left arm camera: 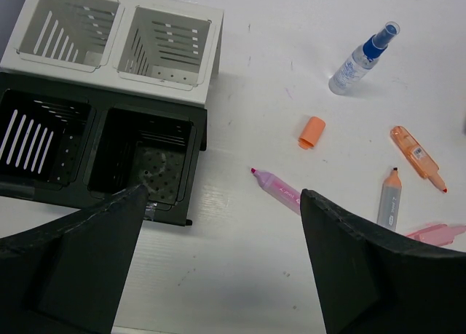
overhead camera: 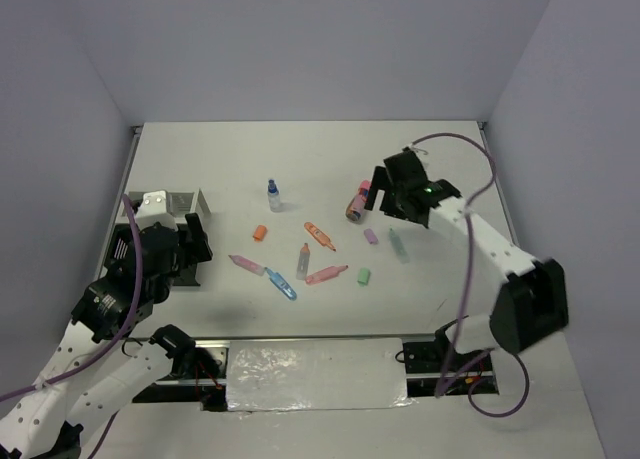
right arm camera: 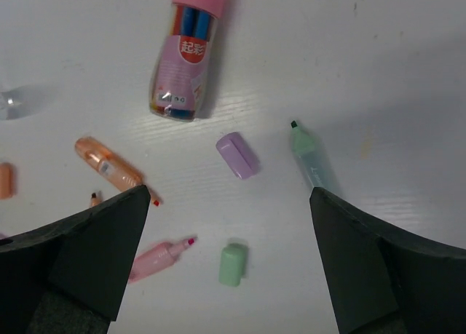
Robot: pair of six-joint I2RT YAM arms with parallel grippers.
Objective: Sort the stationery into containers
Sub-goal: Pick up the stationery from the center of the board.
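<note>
1. The left gripper hangs with its jaws wide apart and empty. It is over bare table between the desk organizer of two white and two black slatted square compartments and the uncapped pink highlighter pen. A careless descent here could clip the near black rim and shove the light organizer.
2. The right gripper is likewise spread and holds nothing. It hovers above the small lilac plastic cap, with the pink-capped clear tube of pens beyond. The tube lies on its side, so an off-centre pinch would probably roll it away.
3. The stationery lies scattered mid-table, well apart from the organizer, and none shows in any compartment. The caps are small and low, so the fingers may flick one aside.
4. Dragged bare tips could mark the white table.
5. In the overhead view the left arm covers the black compartments. The left wrist's own fingers hide part of their near rim. A second pink pen is cut off at that view's right edge.
</note>
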